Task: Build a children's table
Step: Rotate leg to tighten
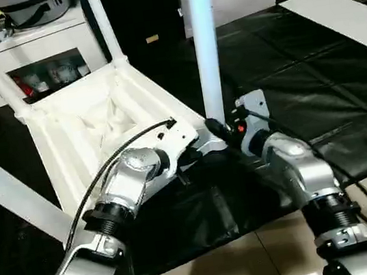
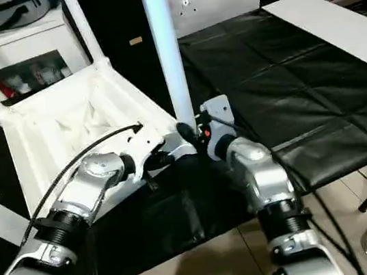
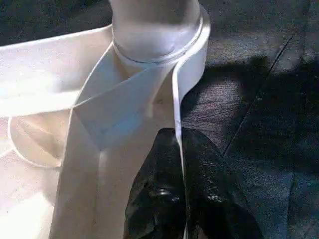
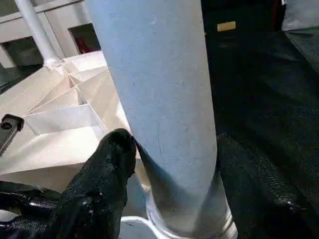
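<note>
The left gripper (image 3: 182, 199) is pinching the rim of the upturned white plastic ribbed tabletop (image 1: 91, 123), while the right gripper (image 4: 174, 164) is wrapping around the upright white tubular leg (image 1: 206, 44) in its corner socket.

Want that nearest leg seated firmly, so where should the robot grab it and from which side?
Low on the upright leg, just above its corner socket. Come level from the robot's side, fingers straddling the tube: it is round, and the tabletop blocks the left.

a black quilted mat (image 1: 315, 90) is covering the work surface; a white shelf unit (image 1: 38, 45) is standing behind, over pale floor tiles (image 1: 244, 267).
</note>
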Available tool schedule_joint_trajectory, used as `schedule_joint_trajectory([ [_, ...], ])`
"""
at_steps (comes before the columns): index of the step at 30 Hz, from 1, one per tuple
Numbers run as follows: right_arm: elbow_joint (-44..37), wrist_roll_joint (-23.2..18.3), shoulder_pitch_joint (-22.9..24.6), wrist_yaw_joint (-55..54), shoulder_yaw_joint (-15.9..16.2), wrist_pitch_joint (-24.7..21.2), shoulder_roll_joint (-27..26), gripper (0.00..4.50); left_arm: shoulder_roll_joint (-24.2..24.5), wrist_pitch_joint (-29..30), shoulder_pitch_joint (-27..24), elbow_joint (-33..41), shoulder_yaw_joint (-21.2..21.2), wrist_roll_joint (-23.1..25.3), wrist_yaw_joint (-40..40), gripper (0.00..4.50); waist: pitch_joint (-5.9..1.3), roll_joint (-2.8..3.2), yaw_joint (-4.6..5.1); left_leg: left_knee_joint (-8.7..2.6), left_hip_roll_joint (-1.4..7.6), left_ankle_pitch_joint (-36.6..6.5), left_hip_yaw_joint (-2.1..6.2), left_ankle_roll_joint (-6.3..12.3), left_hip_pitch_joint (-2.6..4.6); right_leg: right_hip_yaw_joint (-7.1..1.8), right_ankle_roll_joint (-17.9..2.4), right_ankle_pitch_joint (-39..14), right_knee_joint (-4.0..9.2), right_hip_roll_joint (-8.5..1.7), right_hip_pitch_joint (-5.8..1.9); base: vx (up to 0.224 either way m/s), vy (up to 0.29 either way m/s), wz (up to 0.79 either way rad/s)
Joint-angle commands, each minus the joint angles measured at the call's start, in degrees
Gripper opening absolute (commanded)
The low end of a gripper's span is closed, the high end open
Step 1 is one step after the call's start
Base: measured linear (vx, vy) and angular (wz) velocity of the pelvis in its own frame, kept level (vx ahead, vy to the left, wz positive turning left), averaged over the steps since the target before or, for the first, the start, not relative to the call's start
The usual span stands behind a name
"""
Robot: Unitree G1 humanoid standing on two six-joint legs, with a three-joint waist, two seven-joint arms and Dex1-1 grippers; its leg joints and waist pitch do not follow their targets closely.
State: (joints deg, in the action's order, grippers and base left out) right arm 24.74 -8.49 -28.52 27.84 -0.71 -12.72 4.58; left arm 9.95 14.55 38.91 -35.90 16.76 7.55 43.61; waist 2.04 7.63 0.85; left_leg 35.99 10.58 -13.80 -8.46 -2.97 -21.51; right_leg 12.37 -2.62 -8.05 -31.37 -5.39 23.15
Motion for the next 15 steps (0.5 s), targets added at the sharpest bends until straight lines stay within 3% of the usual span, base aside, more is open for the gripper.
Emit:
schedule_joint_trajectory([
  [1, -2.37, -1.27, 0.87, 3.50, 1.69, 1.41, -0.19, 3.09, 0.80, -3.18, -0.18, 1.74, 1.58, 0.16, 2.17, 0.00, -4.58, -1.06, -0.70, -3.37, 2.65, 1.43, 1.46, 8.90, -0.39, -3.99, -1.90, -11.48, 2.74, -4.75, -4.63, 0.000, 0.000, 0.00],
  [3, -3.64, -1.60, 1.98, 6.26, 2.08, 3.07, 1.11, 3.12, 1.83, -5.16, -0.84, 2.31, 2.14, 0.01, 4.23, 0.00, -4.55, -1.02, -1.02, -3.38, 2.58, 0.97, 1.35, 9.24, -0.35, -4.05, -1.93, -11.67, 2.76, -4.76, -4.67, 0.000, 0.000, 0.00],
  [5, -4.47, -1.68, 2.99, 8.93, 2.57, 5.24, 2.51, 3.49, 2.53, -6.45, -1.39, 2.77, 2.48, -0.26, 5.93, 0.00, -4.56, -0.89, -1.63, -3.43, 2.83, 1.24, 1.26, 9.22, -0.14, -4.19, -2.08, -11.58, 2.67, -4.82, -4.49, 0.000, 0.000, 0.00],
  [10, -6.27, -2.67, 5.26, 17.90, 3.52, 7.00, 8.38, 3.84, 5.79, -10.77, -2.55, 3.28, 4.58, -0.01, 12.17, 0.00, -4.37, -1.13, -3.07, -3.56, 2.94, -0.91, 1.01, 8.88, 0.21, -4.48, -1.47, -14.48, 2.87, -4.72, -4.25, 0.000, 0.000, 0.00],
  [15, -9.13, -6.11, 6.33, 29.00, 4.34, 1.90, 14.70, 4.31, 9.54, -16.20, -3.31, 2.93, 6.28, -0.12, 18.60, 0.00, -4.15, -1.38, -3.85, -3.68, 2.81, -3.36, 0.72, 7.50, 0.41, -4.52, -0.37, -18.96, 3.32, -4.54, -4.11, 0.000, 0.000, 0.00],
])
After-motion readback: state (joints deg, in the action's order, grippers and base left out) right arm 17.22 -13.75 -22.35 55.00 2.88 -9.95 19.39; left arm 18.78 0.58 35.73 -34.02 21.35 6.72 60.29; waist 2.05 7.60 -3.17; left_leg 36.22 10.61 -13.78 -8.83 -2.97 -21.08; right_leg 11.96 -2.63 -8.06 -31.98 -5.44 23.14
